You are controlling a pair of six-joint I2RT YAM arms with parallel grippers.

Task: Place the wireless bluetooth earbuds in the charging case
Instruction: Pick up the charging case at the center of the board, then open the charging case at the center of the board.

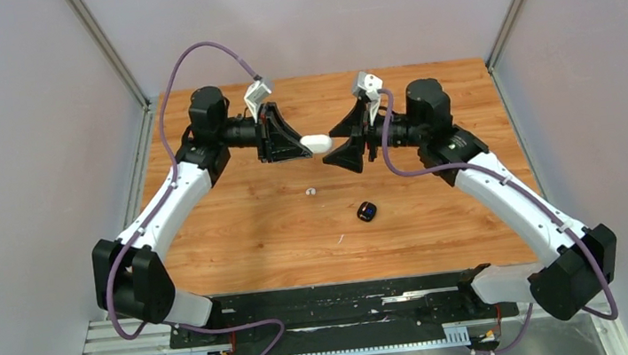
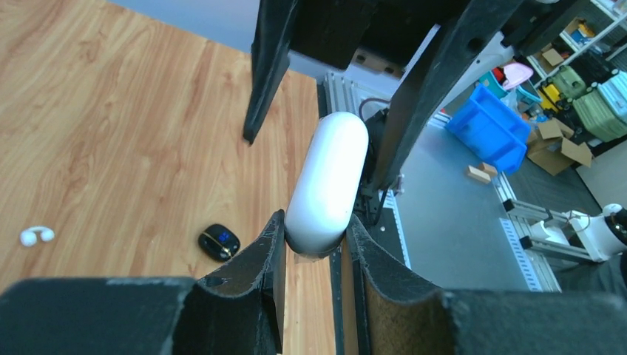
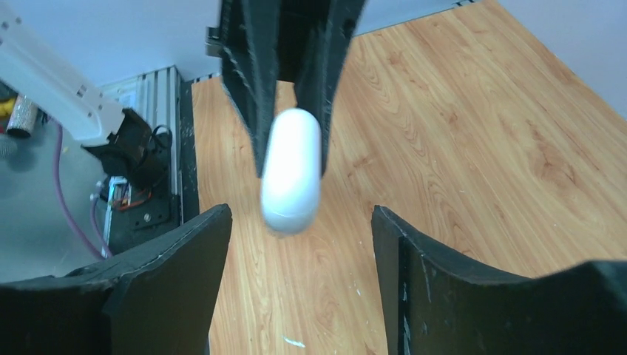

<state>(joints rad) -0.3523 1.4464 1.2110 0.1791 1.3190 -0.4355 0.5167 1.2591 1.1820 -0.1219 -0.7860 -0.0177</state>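
Currently, the white charging case (image 1: 317,144) is held off the surface (image 1: 237,240). It is clamped at one end between the fingers of the left gripper (image 2: 316,231), and its long body projects straight out beyond the fingertips. The right gripper (image 3: 299,214) is spread wide and grasps nothing. In the right wrist view its two fingers are placed either side of the case's free end, apart from it on both sides. The case appears closed, since no gap is seen along it.

A white earbud (image 1: 310,191) lies on the surface below the two grippers, slightly towards the arm bases. A small black object (image 1: 367,212) with a blue spot lies further towards the bases, on the right gripper's side. Whether it is a second case or an earbud cannot be told.

The step in hand is judged to be a two-gripper handling of the case, most likely taking the free end so that the lid can be opened or the grip changed. To do this well, the free end should be centred between the right gripper's fingers. The fingers should be closed evenly on the broad faces, not the rounded edges, because the smooth shell is likely to slip. The left gripper's hold should be kept firm until the right one is secure, or the case may be dropped. No earbud is yet in the case.
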